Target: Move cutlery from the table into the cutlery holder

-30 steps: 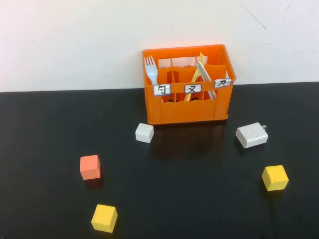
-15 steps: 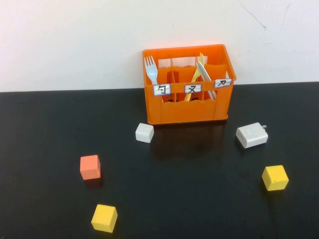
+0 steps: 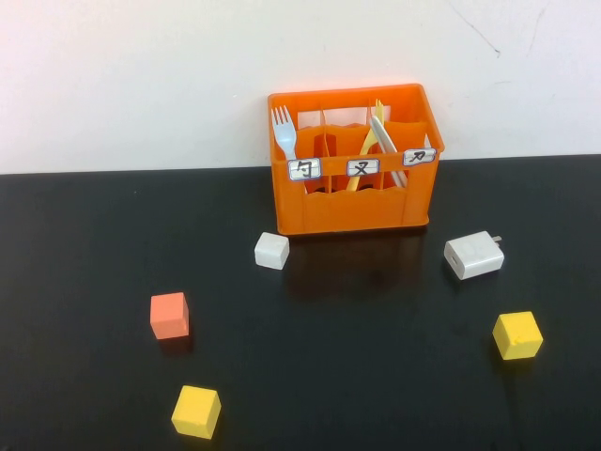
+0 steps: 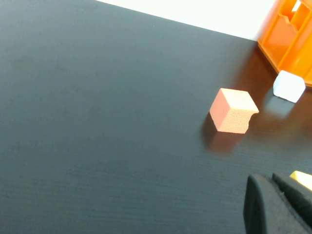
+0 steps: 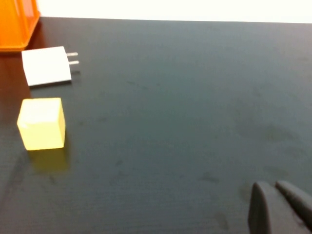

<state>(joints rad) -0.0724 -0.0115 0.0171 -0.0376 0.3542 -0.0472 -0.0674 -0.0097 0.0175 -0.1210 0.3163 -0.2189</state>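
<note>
Bearing three white labels (image 3: 363, 167) with black characters, the cutlery holder (image 3: 357, 211); both grippers' jaws clenched, empty.

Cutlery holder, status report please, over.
Left claw shut, parked off the table's left side; right claw shut, parked right. Cutlery holder has pale fork, yellow fork, and white knife. No cutlery on table.

High cam looks down at table (image 3: 94, 282); wrist cams low, see different cubes.
</note>
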